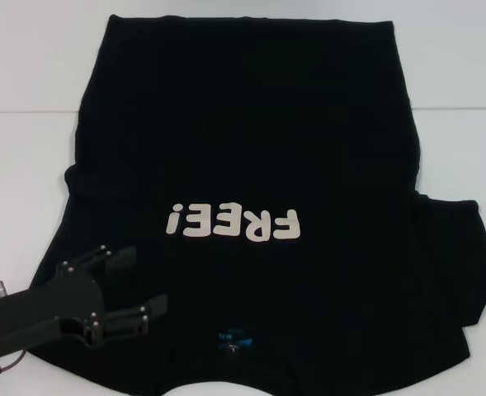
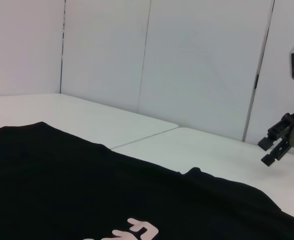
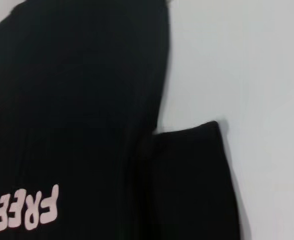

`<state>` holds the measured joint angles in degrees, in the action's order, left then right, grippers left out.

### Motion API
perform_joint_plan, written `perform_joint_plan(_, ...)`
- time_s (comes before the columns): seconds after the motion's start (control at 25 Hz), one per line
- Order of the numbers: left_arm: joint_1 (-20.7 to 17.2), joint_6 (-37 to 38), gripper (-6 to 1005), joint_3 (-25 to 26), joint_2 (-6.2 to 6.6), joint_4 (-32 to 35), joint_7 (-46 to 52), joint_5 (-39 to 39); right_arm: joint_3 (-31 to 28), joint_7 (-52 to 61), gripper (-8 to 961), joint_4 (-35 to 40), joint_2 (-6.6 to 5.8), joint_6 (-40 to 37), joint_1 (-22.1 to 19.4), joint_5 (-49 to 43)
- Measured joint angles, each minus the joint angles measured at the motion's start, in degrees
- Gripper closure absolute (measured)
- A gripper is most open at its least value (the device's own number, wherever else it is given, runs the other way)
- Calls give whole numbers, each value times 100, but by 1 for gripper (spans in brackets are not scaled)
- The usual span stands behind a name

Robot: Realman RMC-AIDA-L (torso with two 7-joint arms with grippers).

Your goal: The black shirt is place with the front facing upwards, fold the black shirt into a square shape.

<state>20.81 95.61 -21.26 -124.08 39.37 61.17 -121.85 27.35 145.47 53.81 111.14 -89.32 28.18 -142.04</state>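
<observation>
Black shirt [image 1: 251, 148]: lies spread front-up on the white desk [image 1: 28, 74], collar toward the robot, hem at the far side. It covers most of the middle of the desk.
Print: white "FREE!" lettering [image 1: 232, 223] across the chest, reading upside down in the head view; also partly seen in both wrist views.
Neck label: small blue label [image 1: 233, 338] at the collar, near the robot's edge of the desk.
Sleeves: the sleeve on the robot's right [image 1: 457, 256] lies flat and spread outward on the desk; the one on the robot's left is folded in over the body.
Cloth state: mostly flat, with no fold visible in the body; side edges slightly wavy.
Left gripper [image 1: 139, 285]: low over the shirt's near-left part, beside the left shoulder area and left of the neck label. Fingers spread apart, one [image 1: 119, 257] above the other in the head view, nothing between them. Contact with the cloth: cannot tell.
Right gripper [image 2: 275, 145]: out of the head view; seen only from the left wrist camera, raised above the desk beyond the shirt's right side, well apart from the cloth. Its fingers: spread apart.
Surroundings: pale wall panels [image 2: 196, 60] behind the desk.
</observation>
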Motion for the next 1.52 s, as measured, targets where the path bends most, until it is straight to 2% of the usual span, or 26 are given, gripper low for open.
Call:
perform_joint_plan(0.32,-28,-19,80,0,-12,-16,-104,1,105,11,24,-640,-33,228,265,-239)
perform_joint_plan(0.56,-32,-17,80,26,-11,-19,-115,3,321,28,35,-768,21,295,331,-254)
perform_joint_plan(1.52,-23,-17,80,32,-10,-27,-100,54,581,-47,80,-1348,79,716,574,-264)
